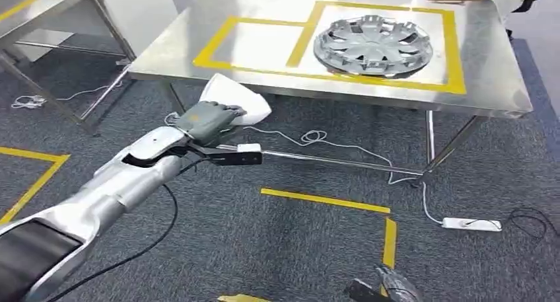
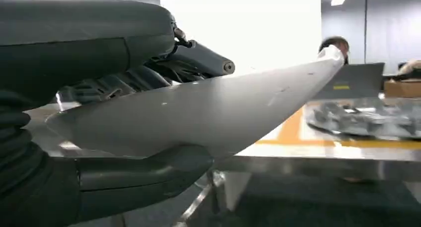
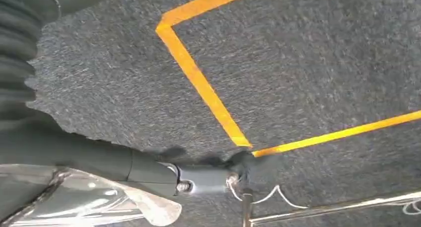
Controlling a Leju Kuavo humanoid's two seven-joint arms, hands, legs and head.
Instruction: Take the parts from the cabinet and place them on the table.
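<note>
1. One white panel part (image 1: 239,98) sits pinched in the left hand (image 1: 206,120), just short of the steel table (image 1: 191,47) edge.
2. One silver hubcap (image 1: 374,45) is on the table inside yellow tape.
3. Right hand (image 3: 149,185) grips one shiny plastic-wrapped part (image 3: 94,202) down by the carpet.

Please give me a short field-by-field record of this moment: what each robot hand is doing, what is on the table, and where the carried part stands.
left robot hand: grips a white curved part, raised in front of the near table edge
white part position: short of the tabletop, not yet set down
table: steel top with yellow tape boxes
on table: silver hubcap inside the right-hand tape box; the left-hand box is bare
right robot hand: hangs low over grey carpet and holds a shiny clear-wrapped item
task state: white part still to be placed
</note>
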